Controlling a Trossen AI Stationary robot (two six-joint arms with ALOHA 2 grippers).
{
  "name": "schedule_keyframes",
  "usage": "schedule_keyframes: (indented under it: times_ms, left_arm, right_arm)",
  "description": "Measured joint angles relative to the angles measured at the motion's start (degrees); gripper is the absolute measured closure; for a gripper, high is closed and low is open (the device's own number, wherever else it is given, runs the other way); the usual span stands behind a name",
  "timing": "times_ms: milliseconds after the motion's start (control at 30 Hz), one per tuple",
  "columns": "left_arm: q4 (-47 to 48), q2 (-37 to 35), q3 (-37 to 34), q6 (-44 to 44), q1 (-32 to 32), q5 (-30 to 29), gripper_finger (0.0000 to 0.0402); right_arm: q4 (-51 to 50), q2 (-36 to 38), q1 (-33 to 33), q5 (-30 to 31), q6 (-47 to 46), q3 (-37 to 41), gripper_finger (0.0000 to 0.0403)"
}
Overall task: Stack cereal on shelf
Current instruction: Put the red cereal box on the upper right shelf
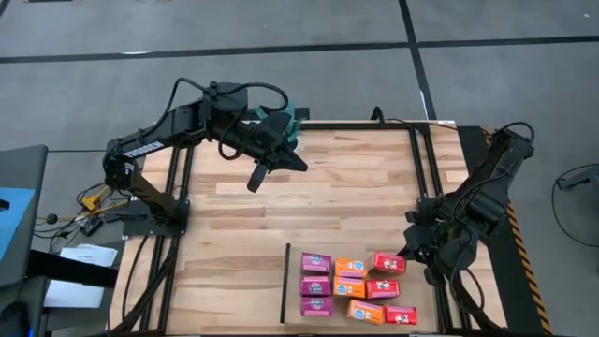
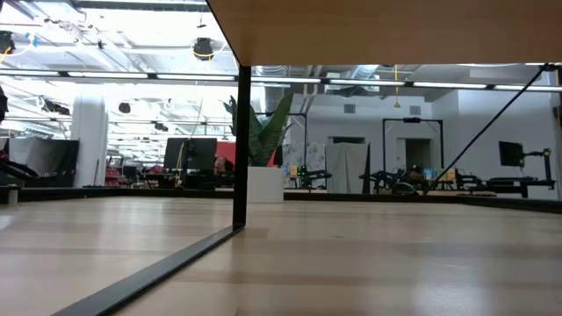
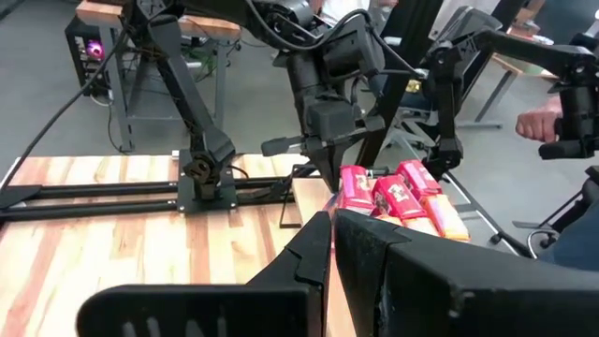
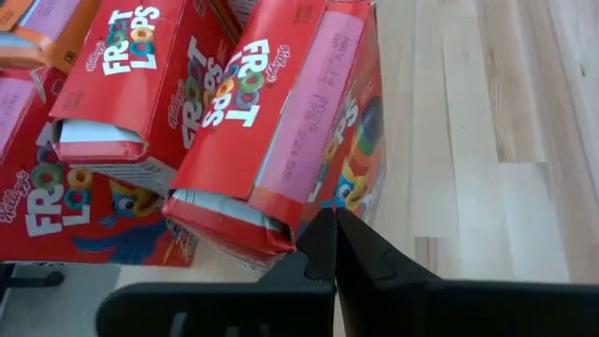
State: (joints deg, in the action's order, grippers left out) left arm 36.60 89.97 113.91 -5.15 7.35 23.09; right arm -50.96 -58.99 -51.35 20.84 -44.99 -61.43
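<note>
Nine small cereal boxes lie in three rows on the shelf [image 1: 299, 314], a light wood panel with a black strip along its left edge. The three purple ones [image 1: 314, 285] are leftmost, the orange [image 1: 349, 278] are in the middle and the red [image 1: 384, 288] are on the right. My right gripper [image 1: 408, 249] is shut and low at the far-right red box [image 1: 388, 263]. My left gripper [image 1: 298, 165] is shut and hangs high over the table's far side, away from the boxes. The low view shows the shelf's underside [image 2: 378, 26]. My right gripper's shut fingertips [image 4: 328, 225] meet the far-right red box at the lower corner of its near end [image 4: 304, 217], coming slanted down from the table's right side. The box lies on the shelf, slanted against its red neighbour [image 4: 112, 84]. The fingers hold nothing between them.
The right arm's base and frame rails [image 1: 426, 178] stand just beyond the shelf. Bare slatted tabletop [image 1: 234, 262] stretches left of the black strip. In the low view a black post [image 2: 241, 140] stands under the shelf, with a potted plant [image 2: 262, 145] behind it. A person's hand [image 3: 541, 122] shows beyond the table.
</note>
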Motion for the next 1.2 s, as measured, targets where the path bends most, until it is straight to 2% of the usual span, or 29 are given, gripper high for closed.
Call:
schedule_keyframes:
  times_ms: [267,433,767,967,1200]
  left_arm:
    - [0.5,0.0,0.0,0.0,-0.2,0.0,0.0394]
    - [0.6,0.0,0.0,0.0,-0.3,0.0,0.0394]
    - [0.6,0.0,0.0,-0.1,-0.3,0.0,0.0394]
    - [0.6,0.0,0.0,0.2,-0.3,0.0,0.0394]
    - [1.5,0.0,0.0,1.5,-0.3,0.0,0.0394]
  right_arm:
    - [-6.7,0.6,0.3,1.4,0.3,-4.1,0.0391]
    - [-7.0,0.6,4.4,1.8,7.0,-5.1,0.039]
    - [-6.3,0.6,11.7,-5.2,15.0,-5.1,0.0391]
    - [-3.6,0.5,13.0,-8.9,17.8,-5.1,0.0394]
    - [-2.9,-0.8,13.0,-9.8,18.1,-5.1,0.0391]
